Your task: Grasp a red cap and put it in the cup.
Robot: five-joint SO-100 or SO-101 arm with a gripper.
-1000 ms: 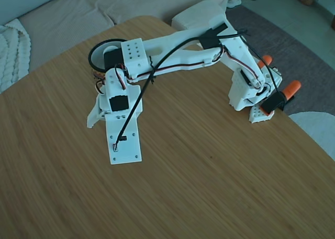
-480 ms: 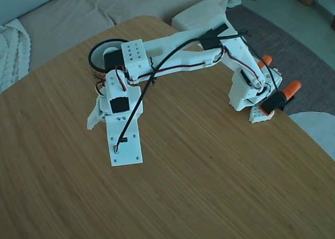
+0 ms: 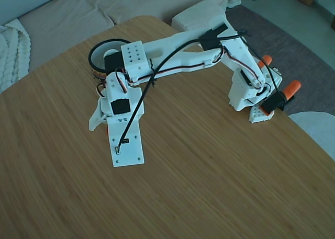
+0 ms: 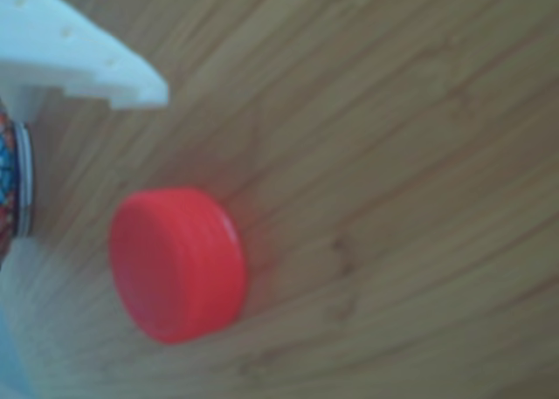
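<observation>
Red round plastic cap [image 4: 175,264] lay flat on the wooden surface [image 4: 393,154], just below the white tool's fingertip [image 4: 131,83], patterned mug [image 4: 10,181] beside it. The tool was open.

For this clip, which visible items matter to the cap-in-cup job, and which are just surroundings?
Job:
- red cap, lying on the table
- cup, behind the arm
- gripper, low over the cap

Surroundings:
- orange clamp handles at the arm's base
- sofa
- rug
</observation>
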